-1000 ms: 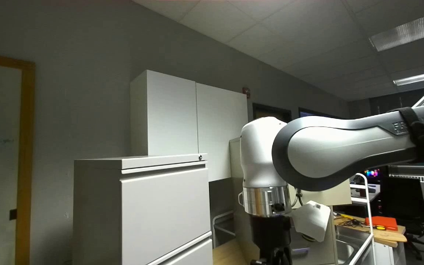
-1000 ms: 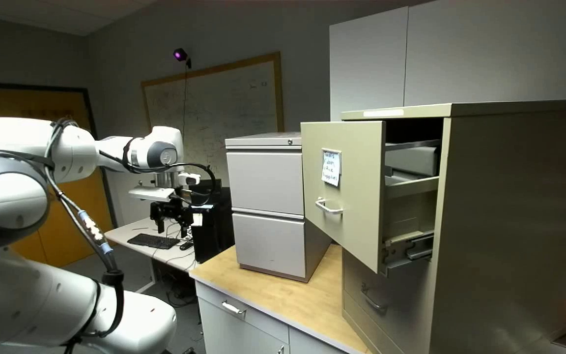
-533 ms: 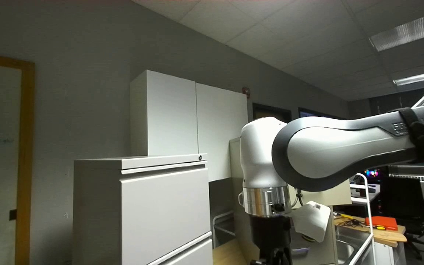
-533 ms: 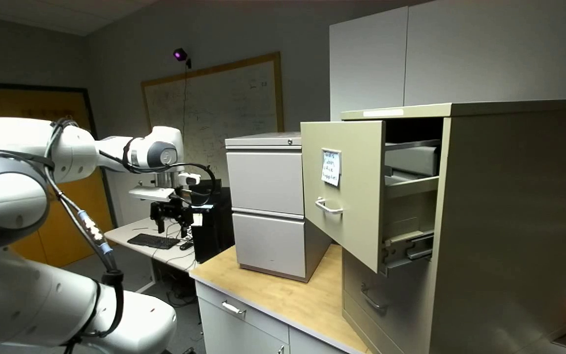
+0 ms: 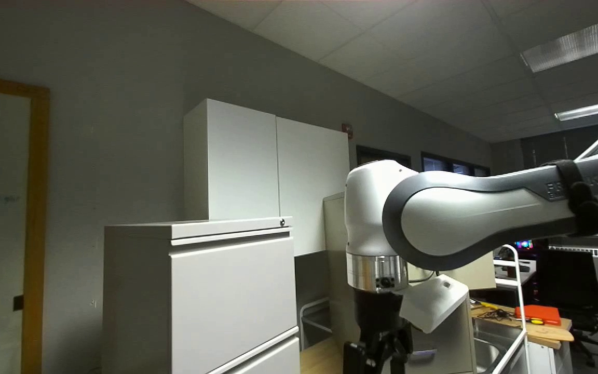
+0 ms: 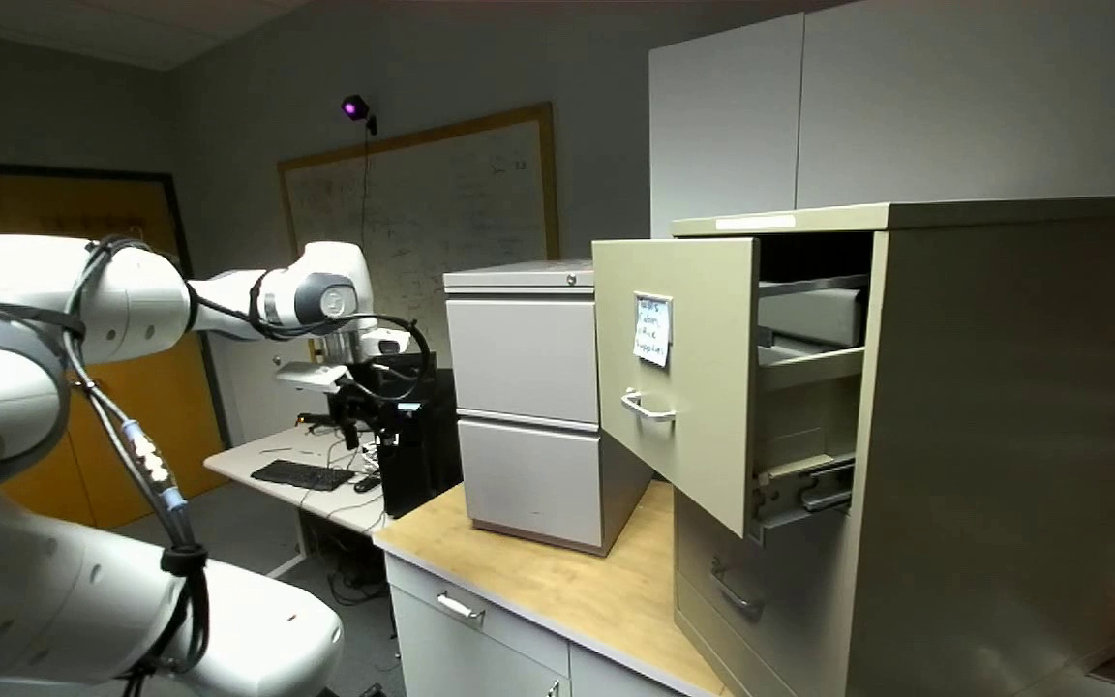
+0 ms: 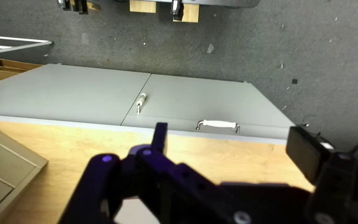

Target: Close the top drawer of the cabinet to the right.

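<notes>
“Arm [image 6: 136, 310] in white and gray stretches from nine o'clock in an exterior view, cables [image 6: 148, 453] strapped along its length.”

“What comes next, moving right?”

“A pale desk [image 6: 236, 459] at eight o'clock, bearing a black keyboard [image 6: 303, 474].”

“And the gripper [image 7: 229, 133]?”

“Also toward eight o'clock, just right of the keyboard, pointing down. The wrist view shows it unclenched, its fingers [image 7: 159, 137] standing well apart, the edge of the wooden counter [image 7: 244, 158] visible between them.”

“Farther right?”

“A wood-framed whiteboard [image 6: 432, 213] hangs near eleven o'clock. At dead center, a light gray drawer unit [image 6: 524, 368] stands upright on the counter, both drawers flush.”

“Where is the top drawer [image 6: 703, 387]?”

“Just past center, toward three o'clock, jutting from the tall beige cabinet [image 6: 964, 436] with a wide gap behind its front. A handwritten note [image 6: 652, 331] sits above its silver handle [image 6: 649, 412], and a metal slide [image 6: 824, 489] shows in the gap. Drawer and gripper are well apart. The lower drawer [image 6: 799, 581] beneath sits flush.”

“And at the far right?”

“The cabinet's broad side fills three o'clock to five. Behind it, toward two o'clock, rises a white two-door cupboard [image 6: 916, 106], its doors closed.”
</notes>
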Tool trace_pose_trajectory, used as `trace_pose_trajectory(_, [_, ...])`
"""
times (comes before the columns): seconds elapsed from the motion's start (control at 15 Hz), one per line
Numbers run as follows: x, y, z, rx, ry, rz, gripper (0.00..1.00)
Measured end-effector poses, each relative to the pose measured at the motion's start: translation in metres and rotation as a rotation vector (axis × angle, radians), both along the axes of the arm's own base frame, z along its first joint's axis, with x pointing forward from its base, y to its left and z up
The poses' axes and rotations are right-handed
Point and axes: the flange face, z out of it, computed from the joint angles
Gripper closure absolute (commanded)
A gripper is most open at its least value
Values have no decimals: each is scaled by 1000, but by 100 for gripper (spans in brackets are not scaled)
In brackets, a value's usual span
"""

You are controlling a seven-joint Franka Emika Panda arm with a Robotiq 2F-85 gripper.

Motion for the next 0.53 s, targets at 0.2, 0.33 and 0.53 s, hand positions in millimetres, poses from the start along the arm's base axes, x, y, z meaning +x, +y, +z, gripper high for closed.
trace_pose_trajectory(0.2, [11, -29, 12, -38, -79, -130, 47])
trace_pose_trajectory(0.33, [17, -52, 20, -65, -137, -210, 61])
trace_pose_trajectory(0.53, [21, -87, 32, -106, -223, -331, 83])
